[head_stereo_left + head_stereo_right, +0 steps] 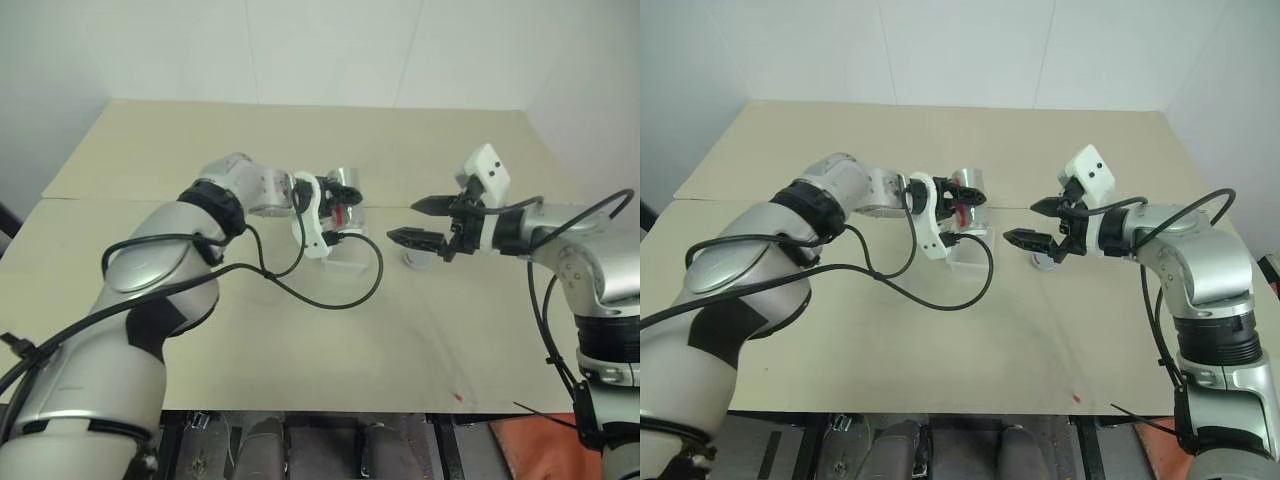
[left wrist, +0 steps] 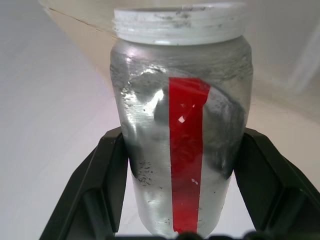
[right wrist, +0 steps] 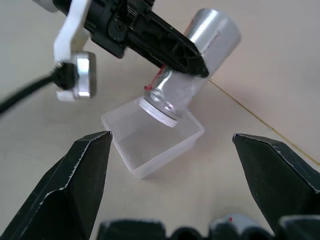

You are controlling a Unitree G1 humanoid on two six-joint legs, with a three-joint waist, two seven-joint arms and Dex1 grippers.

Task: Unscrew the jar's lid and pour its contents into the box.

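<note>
right gripper (image 1: 418, 222) hangs above the table (image 1: 300, 340), jaws spread wide w/ nothing between them, pointing toward the left arm. just under/behind its fingertips the grey lid (image 1: 417, 260) lies flat on the table, off the jar. further over, left gripper (image 3: 197, 64) is clamped on the jar (image 3: 192, 60), fingers on both sides of the body. jar is tilted mouth-down, open threaded neck over the box (image 3: 155, 145), just above the box's inside; can't tell if it touches the rim. red stripe (image 2: 186, 150) runs along the jar's side, grey residue smeared on the inner wall. box sits on the table directly below the left gripper, looks empty or nearly so from the right wrist view.
</note>
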